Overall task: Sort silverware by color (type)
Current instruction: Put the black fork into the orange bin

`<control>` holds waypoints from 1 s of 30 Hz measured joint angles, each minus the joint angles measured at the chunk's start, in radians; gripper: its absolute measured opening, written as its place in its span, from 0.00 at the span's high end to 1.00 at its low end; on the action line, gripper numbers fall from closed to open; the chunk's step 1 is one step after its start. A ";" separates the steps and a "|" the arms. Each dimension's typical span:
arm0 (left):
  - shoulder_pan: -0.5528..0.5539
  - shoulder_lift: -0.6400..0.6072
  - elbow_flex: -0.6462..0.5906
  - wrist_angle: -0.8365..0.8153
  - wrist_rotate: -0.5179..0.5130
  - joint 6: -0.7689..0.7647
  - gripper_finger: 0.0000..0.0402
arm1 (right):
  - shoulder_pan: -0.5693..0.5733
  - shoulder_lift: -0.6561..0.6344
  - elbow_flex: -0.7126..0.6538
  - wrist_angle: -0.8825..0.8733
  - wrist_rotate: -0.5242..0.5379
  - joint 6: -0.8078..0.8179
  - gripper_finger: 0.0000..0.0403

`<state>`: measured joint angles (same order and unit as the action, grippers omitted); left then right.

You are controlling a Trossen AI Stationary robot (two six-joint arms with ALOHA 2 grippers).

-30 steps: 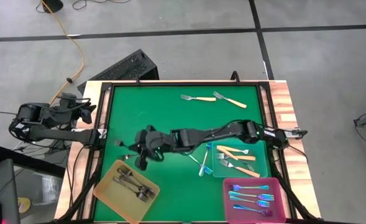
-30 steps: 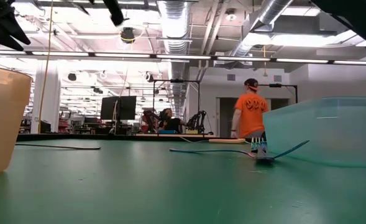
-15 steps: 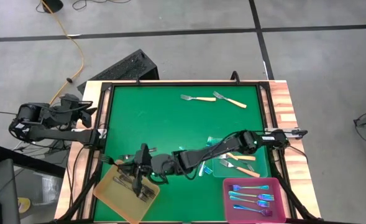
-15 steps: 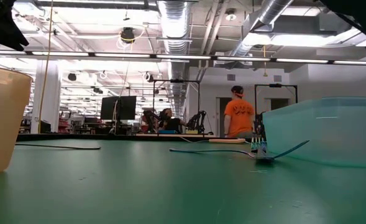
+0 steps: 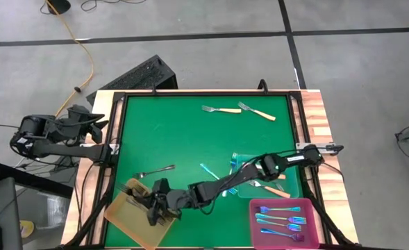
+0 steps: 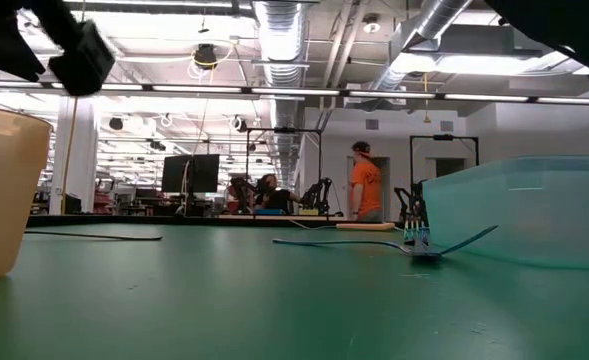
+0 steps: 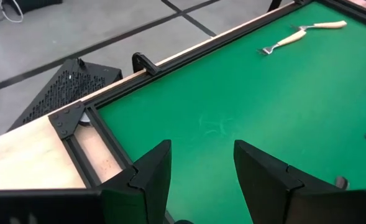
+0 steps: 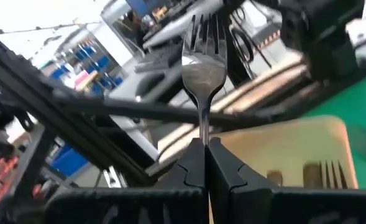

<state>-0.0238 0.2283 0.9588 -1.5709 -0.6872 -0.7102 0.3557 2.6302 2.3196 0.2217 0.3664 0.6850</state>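
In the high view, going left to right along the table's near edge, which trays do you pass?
Yellow tray with the right gripper over it → teal tray → pink tray.

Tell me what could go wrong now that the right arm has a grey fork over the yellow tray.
The right pincer pinches the grey fork only by the handle near the neck, tines up, so it might swing or slip. Released badly, it could land outside the yellow tray or jostle the forks in the tray. One grey fork on the mat could get overlooked.
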 joint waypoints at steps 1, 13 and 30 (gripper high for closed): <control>0.000 0.000 0.000 0.000 -0.001 0.002 0.61 | 0.004 0.004 -0.001 -0.004 0.000 0.001 0.95; 0.000 0.000 0.000 0.000 0.036 -0.009 0.61 | 0.057 0.068 -0.001 -0.066 0.089 0.142 0.95; 0.000 0.000 0.000 0.000 0.036 -0.044 0.61 | 0.021 0.068 0.000 -0.230 0.063 0.208 0.95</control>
<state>-0.0238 0.2283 0.9588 -1.5711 -0.6510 -0.7544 0.3769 2.6984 2.3196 -0.0078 0.4290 0.8932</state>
